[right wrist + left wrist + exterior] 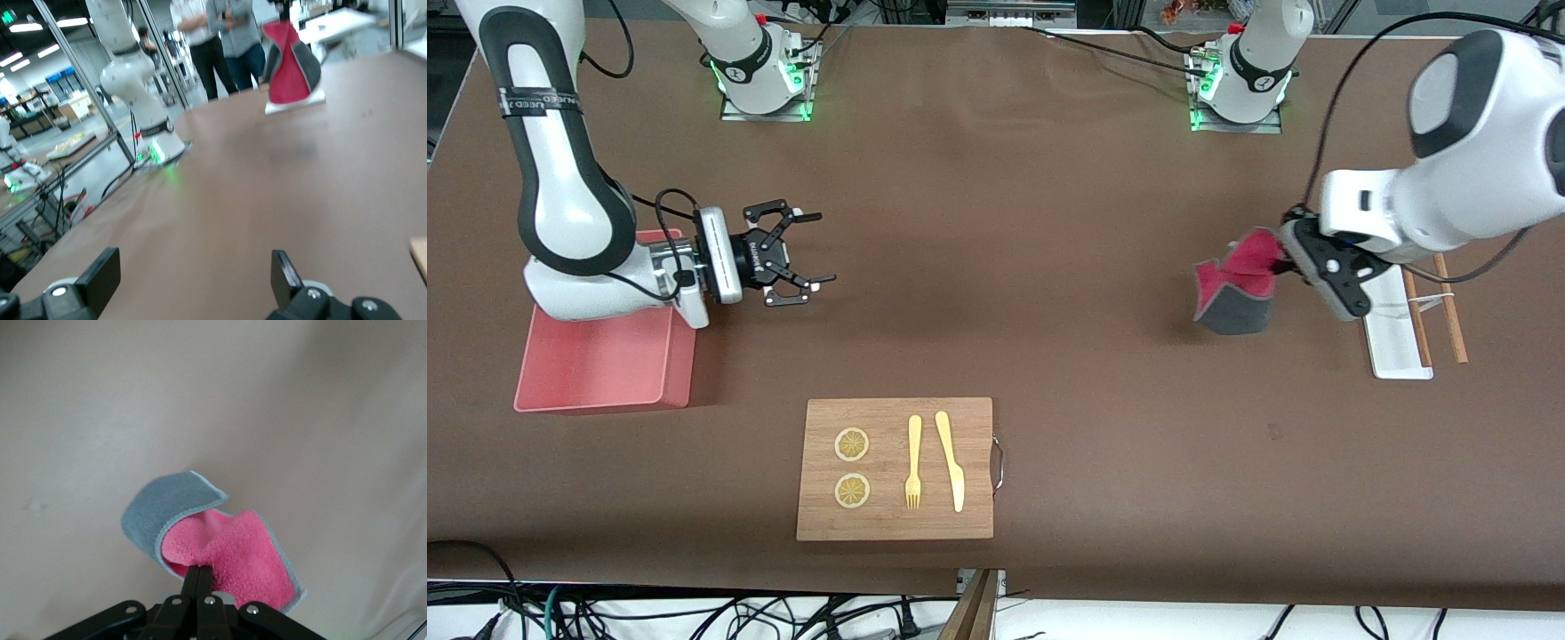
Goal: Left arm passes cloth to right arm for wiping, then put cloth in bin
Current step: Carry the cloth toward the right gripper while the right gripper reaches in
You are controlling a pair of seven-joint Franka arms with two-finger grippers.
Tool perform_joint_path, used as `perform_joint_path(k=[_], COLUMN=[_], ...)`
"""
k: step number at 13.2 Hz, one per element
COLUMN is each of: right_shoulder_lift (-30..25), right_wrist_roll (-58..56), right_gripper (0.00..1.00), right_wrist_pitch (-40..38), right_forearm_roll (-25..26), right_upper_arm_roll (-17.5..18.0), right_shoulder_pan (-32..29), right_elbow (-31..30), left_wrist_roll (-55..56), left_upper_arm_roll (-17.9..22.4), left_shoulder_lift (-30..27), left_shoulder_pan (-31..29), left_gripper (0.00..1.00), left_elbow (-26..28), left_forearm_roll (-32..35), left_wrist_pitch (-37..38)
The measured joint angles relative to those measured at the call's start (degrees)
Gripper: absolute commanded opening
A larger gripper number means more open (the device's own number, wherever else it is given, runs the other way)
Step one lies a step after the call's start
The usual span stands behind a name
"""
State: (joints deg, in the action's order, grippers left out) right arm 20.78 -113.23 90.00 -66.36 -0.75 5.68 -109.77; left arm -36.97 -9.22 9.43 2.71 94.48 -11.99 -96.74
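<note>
The cloth (1238, 283) hangs folded in the air, crimson-pink inside and dark grey outside, over the table toward the left arm's end. My left gripper (1282, 263) is shut on its upper edge. In the left wrist view the black fingertips (200, 577) pinch the pink face of the cloth (230, 550). My right gripper (811, 252) is open and holds nothing; it hovers level beside the pink bin (596, 364) and points toward the cloth. The right wrist view shows its gripper (193, 270) with wide jaws, and the cloth (290, 63) farther off.
A wooden cutting board (894, 524) lies nearer the front camera, bearing two lemon slices (852, 444), a yellow fork (913, 462) and a knife (951, 460). A white-based rack (1396, 342) with two wooden bars lies under the left hand.
</note>
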Motion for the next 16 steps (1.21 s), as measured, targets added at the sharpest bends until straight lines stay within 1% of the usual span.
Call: perform_joint_path(k=[4,6,9,11,12,14,16], right_shoulder_lift=[0.34,0.56,0.63,0.66,0.67,0.69,0.69], right_wrist_roll=[-4.82,-5.13,-6.08,-6.40,-6.45,-6.60,-7.02], right_gripper=[1.00,1.00,1.00,1.00,1.00,1.00,1.00], right_wrist_pitch=[2.65,5.11,9.68,12.14,13.24,15.25,17.09], right_forearm_roll=[-10.16,-14.18,-20.20,-23.48,-25.09,-28.38,-31.02], right_upper_arm_roll=[1.78,2.14,3.02,3.22,3.24,3.28,3.31], right_shoulder_pan=[1.30,2.98,6.44,8.89,10.02,12.12,13.91], right_elbow=[-2.54,-2.59,-2.60,-2.61,-2.61,-2.61,-2.60], left_wrist_roll=[23.71,33.12,47.19,56.88,61.54,69.79,75.79], left_upper_arm_roll=[-0.17,-0.19,-0.20,-0.22,-0.23,-0.22,-0.21], left_shoulder_lift=[4.69,7.03,10.13,12.69,13.83,15.46,16.46], left_shoulder_pan=[10.07,14.00,19.52,23.69,25.73,28.56,29.78], left_gripper=[0.00,0.00,0.00,0.00,0.00,0.00,0.00], left_elbow=[-7.21,-10.96,-16.89,-21.33,-22.71,-23.96,-24.32], left_forearm_roll=[-5.23,-8.68,-10.58,-10.63,-10.63,-10.63,-10.63], left_wrist_pitch=[0.06,0.05,-1.09,-4.03,-6.59,-11.79,-15.27])
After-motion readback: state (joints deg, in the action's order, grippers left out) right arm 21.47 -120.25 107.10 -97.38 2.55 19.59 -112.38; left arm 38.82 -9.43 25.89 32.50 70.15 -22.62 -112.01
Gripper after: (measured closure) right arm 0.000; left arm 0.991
